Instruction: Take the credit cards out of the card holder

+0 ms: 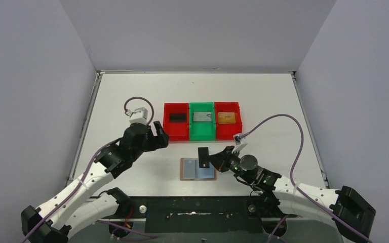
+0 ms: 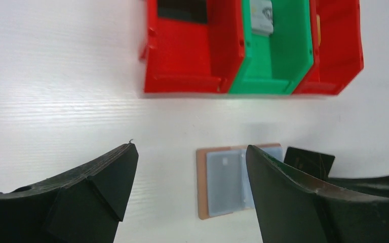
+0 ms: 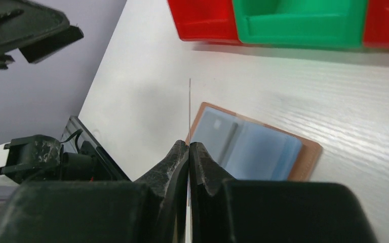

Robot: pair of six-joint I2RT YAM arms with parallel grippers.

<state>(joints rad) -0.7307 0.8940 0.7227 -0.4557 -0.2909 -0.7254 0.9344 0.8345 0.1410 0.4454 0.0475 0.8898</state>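
Note:
The card holder (image 1: 198,169) lies open and flat on the table, tan leather with pale blue pockets (image 2: 223,182) (image 3: 253,147). My right gripper (image 1: 215,161) (image 3: 189,147) is shut on a black credit card (image 1: 203,153) held upright just above the holder's right half. In the right wrist view that card shows edge-on as a thin line (image 3: 189,111). In the left wrist view it appears as a black card (image 2: 309,161). My left gripper (image 1: 159,135) (image 2: 191,148) hovers open and empty to the left of the holder, near the left red bin.
Three bins stand in a row behind the holder. The left red bin (image 1: 176,132) holds a black card (image 1: 177,117), the green bin (image 1: 202,133) a silver card (image 1: 201,117), the right red bin (image 1: 228,132) a gold card (image 1: 226,117). Grey walls enclose the table.

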